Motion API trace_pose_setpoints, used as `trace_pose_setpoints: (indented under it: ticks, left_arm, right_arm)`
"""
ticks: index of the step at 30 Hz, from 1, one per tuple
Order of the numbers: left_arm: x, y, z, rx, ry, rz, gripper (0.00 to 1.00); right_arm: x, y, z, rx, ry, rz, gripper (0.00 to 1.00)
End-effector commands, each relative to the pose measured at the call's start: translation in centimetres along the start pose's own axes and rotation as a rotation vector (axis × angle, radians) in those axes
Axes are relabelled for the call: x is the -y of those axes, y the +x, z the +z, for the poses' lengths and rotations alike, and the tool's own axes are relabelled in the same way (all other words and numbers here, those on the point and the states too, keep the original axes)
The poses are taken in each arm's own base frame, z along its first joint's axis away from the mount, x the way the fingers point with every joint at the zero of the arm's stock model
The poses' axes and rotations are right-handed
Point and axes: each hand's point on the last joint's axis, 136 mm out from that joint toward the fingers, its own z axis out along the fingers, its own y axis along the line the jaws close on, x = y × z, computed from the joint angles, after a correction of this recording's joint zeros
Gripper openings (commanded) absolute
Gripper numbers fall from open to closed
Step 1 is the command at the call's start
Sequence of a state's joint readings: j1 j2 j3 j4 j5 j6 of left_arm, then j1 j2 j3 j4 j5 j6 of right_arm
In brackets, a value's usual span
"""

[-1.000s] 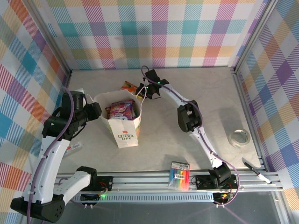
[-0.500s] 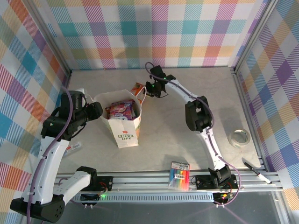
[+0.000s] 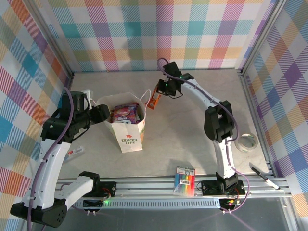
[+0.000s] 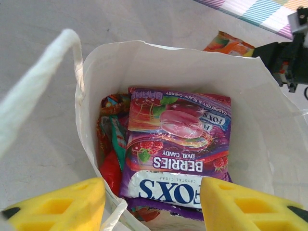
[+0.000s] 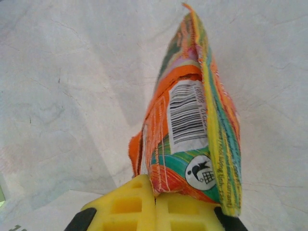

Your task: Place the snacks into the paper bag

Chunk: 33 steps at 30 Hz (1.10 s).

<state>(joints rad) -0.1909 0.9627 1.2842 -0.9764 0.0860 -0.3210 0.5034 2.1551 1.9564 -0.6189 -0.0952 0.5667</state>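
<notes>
Orange packet [image 3: 153,100] hangs from the right hand [image 3: 161,89] in the top view, just beside the paper bag [image 3: 129,137], by its right handle and outside the mouth. Bag stands upright mid-counter [image 3: 192,130], mouth open, "LOVE LIFE" face twd the arm bases. Pink-purple packet [image 3: 124,113] lies inside, near the top. Left hand [image 3: 98,114] sits at the bag's left edge, at rim level. Elsewhere on the counter, well apart from the bag: rainbow marker pack [image 3: 185,181] near the front rail, tape roll [image 3: 247,142] at the right, black pen [image 3: 263,177] in the front-right corner.

Left wrist view: looking down into the bag. Two yellow fingers [image 4: 53,204] stand apart at the bottom of the frame, w/ the bag's near rim running btwn them; can't tell if they touch the paper. Pink-purple packet lies flat on top, "BERRIES" print readable upside down. Red packet [image 4: 109,171] shows beside and under it, against the bag's left wall. White twisted handle [image 4: 38,91] arcs up at the left. Orange packet peeks over the far rim, w/ the right hand dark at the frame's right edge.

Right wrist view: yellow fingers [image 5: 139,202] pressed together, clamped on the orange packet's lower edge. Packet stands up away from them, barcode side facing the camera, pale counter behind.
</notes>
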Motion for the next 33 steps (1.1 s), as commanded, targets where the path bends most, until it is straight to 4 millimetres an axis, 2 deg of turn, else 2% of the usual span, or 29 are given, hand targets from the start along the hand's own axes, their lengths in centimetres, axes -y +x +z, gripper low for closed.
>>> trace_pose_setpoints:
  ticks: [1, 18, 24, 33]
  left_arm:
    - [-0.3, -0.6, -1.7, 0.033, -0.013, -0.005, 0.54]
    - [-0.6, -1.3, -3.9, 0.097, -0.036, -0.044, 0.55]
    - [-0.3, -1.8, -4.8, 0.120, -0.023, -0.041, 0.55]
    - [0.2, -1.5, -6.0, 0.140, 0.016, -0.046, 0.55]
  right_arm:
    - [-1.5, -1.8, -4.2, 0.092, -0.010, -0.066, 0.00]
    - [-3.3, -4.1, -17.8, 0.349, 0.015, -0.195, 0.00]
    - [-4.1, -4.3, -22.1, 0.428, -0.005, -0.224, 0.00]
    - [-6.2, -4.3, -28.1, 0.529, -0.098, -0.249, 0.00]
